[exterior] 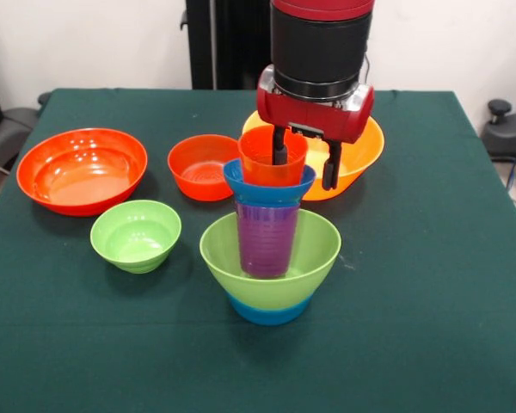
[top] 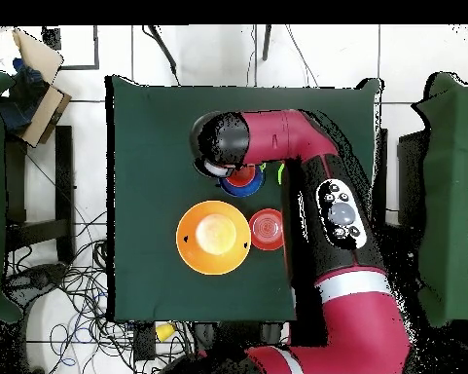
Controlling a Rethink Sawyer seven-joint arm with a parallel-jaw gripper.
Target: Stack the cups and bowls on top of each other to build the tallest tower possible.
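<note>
The tower stands near the table's front: a light blue bowl [exterior: 269,311] carries a light green bowl [exterior: 314,249]. In it a purple cup [exterior: 267,241] stands upright. A dark blue bowl [exterior: 271,191] sits on the purple cup, and an orange-red cup [exterior: 265,168] sits in that bowl. My gripper [exterior: 305,159] is open at the top of the tower. One finger reaches inside the orange-red cup, the other hangs outside its right wall. In the overhead view my arm covers most of the tower; only parts of the dark blue bowl, the orange-red cup and the light green bowl peek out.
A large red-orange bowl [exterior: 82,169] and a small light green bowl [exterior: 136,234] sit at the left. A medium red-orange bowl [exterior: 198,168] [top: 267,229] is behind the tower. The yellow-orange bowl [exterior: 365,151] [top: 213,237] lies behind my gripper.
</note>
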